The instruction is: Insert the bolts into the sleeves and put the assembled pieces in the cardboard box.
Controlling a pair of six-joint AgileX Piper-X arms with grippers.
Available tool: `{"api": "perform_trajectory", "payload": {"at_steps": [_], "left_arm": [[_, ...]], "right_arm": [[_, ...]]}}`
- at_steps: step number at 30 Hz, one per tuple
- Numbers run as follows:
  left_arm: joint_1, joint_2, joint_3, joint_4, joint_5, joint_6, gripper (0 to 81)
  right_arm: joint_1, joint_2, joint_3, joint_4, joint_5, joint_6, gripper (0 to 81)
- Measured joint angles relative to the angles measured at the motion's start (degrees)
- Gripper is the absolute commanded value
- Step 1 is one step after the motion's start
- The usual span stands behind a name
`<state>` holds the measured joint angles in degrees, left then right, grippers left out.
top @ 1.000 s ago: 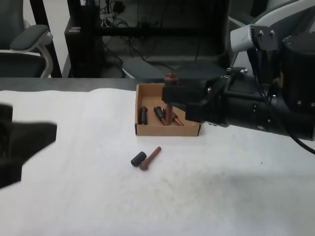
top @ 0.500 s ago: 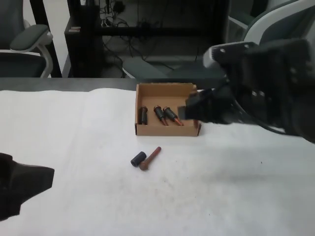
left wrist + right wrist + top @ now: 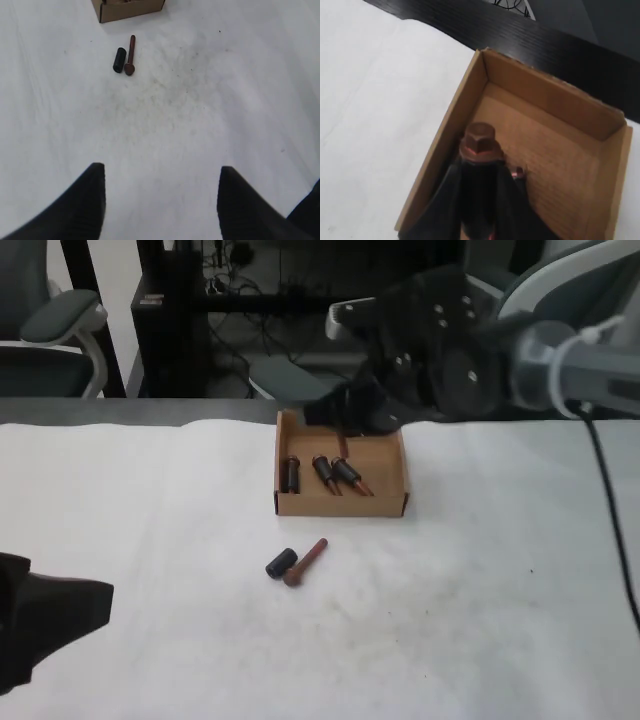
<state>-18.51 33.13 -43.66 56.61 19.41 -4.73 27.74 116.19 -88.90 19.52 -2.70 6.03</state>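
Left tool point(image 3: 160, 172) hangs open over the surface's point(image 3: 210, 125) near-left corner. Sleeve point(image 3: 119, 60) and bolt point(image 3: 131, 54) lie side by side mid-surface, unassembled. Near the far edge, right tool point(image 3: 479, 187) grips an assembled piece point(image 3: 478, 142) above the box point(image 3: 340, 504): depositing step; next, lower and release.

Your right arm point(image 3: 440, 360) has a bulky black wrist, pale grey link and trailing black cable point(image 3: 611, 530); your left tool point(image 3: 160, 172) is black.

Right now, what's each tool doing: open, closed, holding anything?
Left tool: open, holding nothing.
Right tool: closed on a bolt, over the cardboard box.
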Motion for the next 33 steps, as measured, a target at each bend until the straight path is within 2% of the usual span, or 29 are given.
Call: {"api": "perform_trajectory", "payload": {"at_steps": [8, 20, 21, 23, 24, 27, 28, 33], "left_arm": [[0.0, 0.0, 0.0, -1.3, 0.0, 0.0, 64.0], [0.0, 0.0, 0.0, -1.3, 0.0, 0.0, 64.0], [0.0, 0.0, 0.0, -1.3, 0.0, 0.0, 64.0], [0.0, 0.0, 0.0, -1.3, 0.0, 0.0, 64.0], [0.0, 0.0, 0.0, -1.3, 0.0, 0.0, 64.0], [0.0, 0.0, 0.0, -1.3, 0.0, 0.0, 64.0], [0.0, 0.0, 0.0, -1.3, 0.0, 0.0, 64.0], [0.0, 0.0, 0.0, -1.3, 0.0, 0.0, 64.0]], "right_arm": [[-0.4, 10.0, -12.8, 8.4, 0.0, 0.0, 0.4], [-1.5, 14.3, -14.7, 12.1, 0.0, -2.2, 0.0], [-1.6, 14.3, -14.7, 12.2, 0.0, -2.6, 2.4], [-1.7, 14.3, -14.8, 12.3, 0.0, -3.0, 14.6], [-1.7, 14.3, -14.9, 12.7, 0.0, -3.3, 25.6], [-1.7, 14.3, -14.9, 13.7, 0.0, -4.2, 66.1], [-1.7, 14.3, -15.0, 14.2, 0.0, -4.4, 70.0], [-1.7, 14.3, -15.0, 17.1, 1.3, -4.4, 70.0]]}}
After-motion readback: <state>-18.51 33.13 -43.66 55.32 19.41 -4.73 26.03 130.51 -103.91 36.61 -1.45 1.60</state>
